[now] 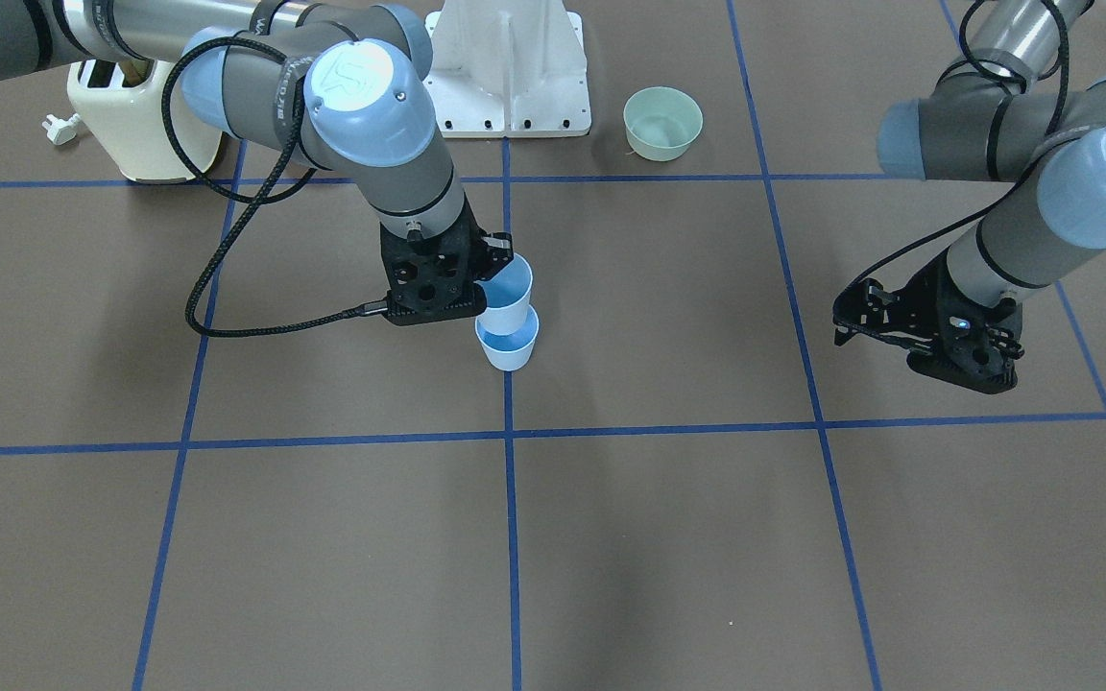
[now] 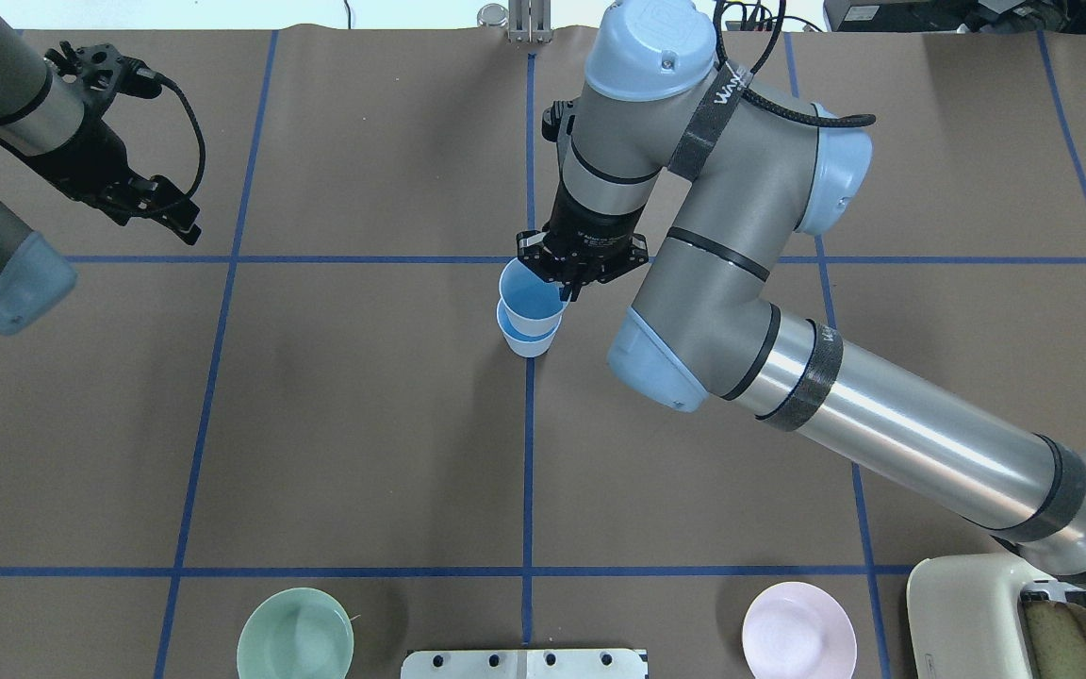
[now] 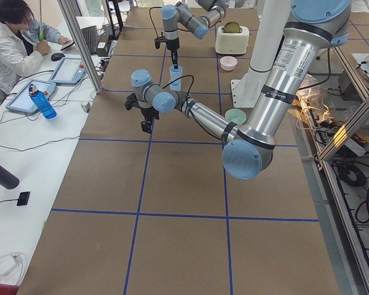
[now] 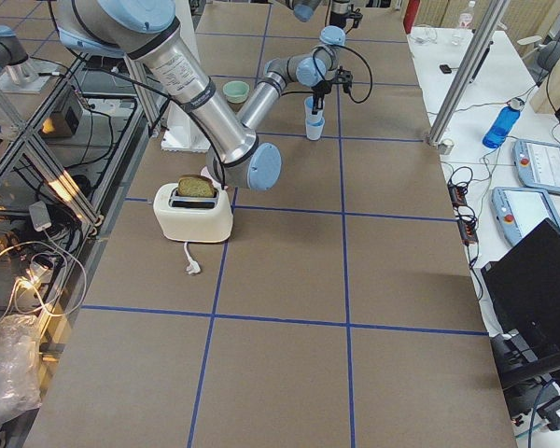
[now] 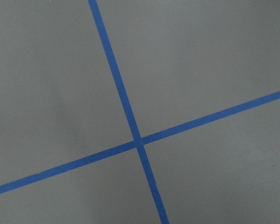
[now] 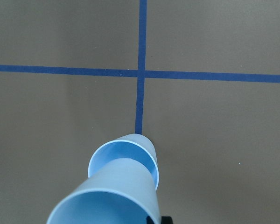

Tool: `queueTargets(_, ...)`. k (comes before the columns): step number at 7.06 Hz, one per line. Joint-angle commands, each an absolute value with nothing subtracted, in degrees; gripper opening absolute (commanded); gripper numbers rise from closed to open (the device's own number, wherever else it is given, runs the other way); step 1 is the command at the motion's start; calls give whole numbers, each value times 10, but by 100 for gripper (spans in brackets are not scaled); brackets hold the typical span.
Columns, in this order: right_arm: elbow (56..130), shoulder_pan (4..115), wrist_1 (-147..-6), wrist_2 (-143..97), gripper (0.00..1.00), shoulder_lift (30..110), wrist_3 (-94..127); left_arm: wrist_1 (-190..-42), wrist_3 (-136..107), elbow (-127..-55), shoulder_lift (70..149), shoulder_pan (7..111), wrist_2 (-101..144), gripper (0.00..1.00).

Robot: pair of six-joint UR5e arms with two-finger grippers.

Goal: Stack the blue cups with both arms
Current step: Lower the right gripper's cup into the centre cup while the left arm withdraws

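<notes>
Table [image 5: 214, 60], taped.
We record two blue tape lines [image 5: 114, 70] crossing just below centre on a plain grey-brown surface: one steep, one shallow.

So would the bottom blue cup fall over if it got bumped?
Probably. The bottom cup is tall, narrow and stands on its smaller end, so a sideways nudge from the top cup in the right tool could tip it. It looks like thin plastic, so likely light and slidey.

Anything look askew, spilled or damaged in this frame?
Nothing is spilled or damaged. The upper blue cup, held at its rim by the right gripper, is not fully nested in the lower blue cup, which stands upright. The toaster's plug lies loose on the table.
</notes>
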State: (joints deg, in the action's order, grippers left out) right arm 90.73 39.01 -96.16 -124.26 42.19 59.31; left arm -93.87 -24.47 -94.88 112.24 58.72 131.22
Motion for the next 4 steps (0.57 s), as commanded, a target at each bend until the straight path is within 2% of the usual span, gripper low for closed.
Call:
queueTargets(1, 906, 386, -956, -1238, 12, 423, 592, -939, -244, -949, 1122, 587, 1313, 97)
queueTargets(4, 904, 384, -953, -1234, 12, 424, 592, -940, -244, -949, 1122, 587, 1313, 97)
